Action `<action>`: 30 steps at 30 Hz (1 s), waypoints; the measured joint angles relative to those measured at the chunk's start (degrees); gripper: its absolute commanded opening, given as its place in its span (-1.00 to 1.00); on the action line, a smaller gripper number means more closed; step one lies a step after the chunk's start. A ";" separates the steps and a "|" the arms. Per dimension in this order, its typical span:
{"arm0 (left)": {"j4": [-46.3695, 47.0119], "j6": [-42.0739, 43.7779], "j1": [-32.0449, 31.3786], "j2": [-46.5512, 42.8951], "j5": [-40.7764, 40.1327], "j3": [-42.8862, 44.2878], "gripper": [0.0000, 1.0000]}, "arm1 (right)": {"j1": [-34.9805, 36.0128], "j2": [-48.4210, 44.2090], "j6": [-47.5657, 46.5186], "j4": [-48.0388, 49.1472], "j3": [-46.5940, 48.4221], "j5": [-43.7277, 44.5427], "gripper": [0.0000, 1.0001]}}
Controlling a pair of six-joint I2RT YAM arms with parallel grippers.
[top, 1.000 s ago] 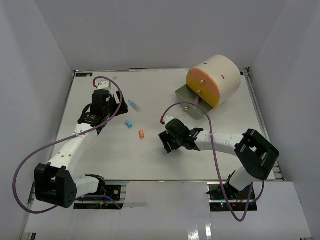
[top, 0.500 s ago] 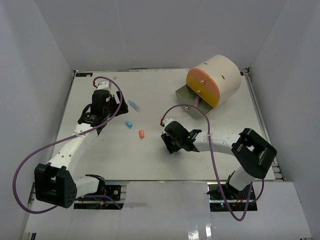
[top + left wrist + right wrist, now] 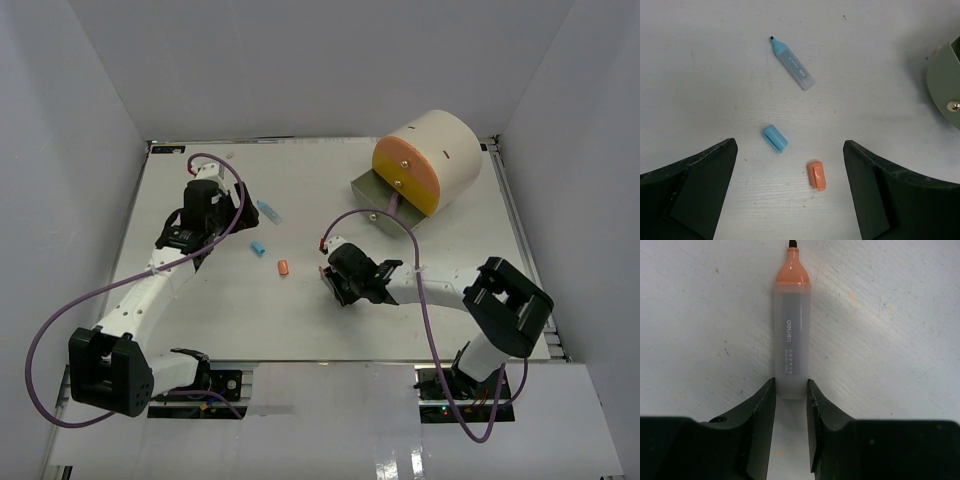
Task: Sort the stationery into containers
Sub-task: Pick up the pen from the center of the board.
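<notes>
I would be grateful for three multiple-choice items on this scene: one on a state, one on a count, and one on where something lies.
1. The right gripper is:
A. wide open, holding nothing
B. closed on the orange marker
C. closed on nothing

2. How many loose caps lie on the table in the left wrist view?
A. one
B. two
C. four

3. The orange cap lies:
A. on the table beside the blue cap
B. fitted on the orange marker's tip
C. held in the right gripper

Answers:
1 B: both fingers press the sides of the marker's clear body at its back end.
2 B: only one blue and one orange cap show there.
3 A: it rests flat on the table, close to the blue cap but apart from it, while the marker's tip is bare.
</notes>
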 measured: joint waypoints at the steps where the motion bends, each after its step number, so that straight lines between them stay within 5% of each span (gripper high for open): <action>1: 0.24 -0.02 0.00 -0.17 0.59 -0.17 0.96 | 0.04 -0.11 0.00 0.07 0.00 0.02 -0.85; 8: 5.77 -2.25 0.04 -8.11 10.10 -5.88 0.96 | 0.31 -7.28 -0.11 1.86 -0.07 2.36 -0.85; 16: 24.28 -10.95 -1.16 -17.79 23.80 -16.04 0.96 | 0.31 -16.98 -0.02 14.53 -0.07 5.86 -0.85; 24: 36.33 -14.05 -13.11 -13.35 22.99 -17.64 0.86 | 0.31 -17.86 0.81 23.80 -0.07 7.61 -0.85; 30: 43.23 -14.93 -16.41 -9.62 19.80 -17.64 0.73 | 0.70 -18.05 1.44 28.59 -0.35 7.58 -0.85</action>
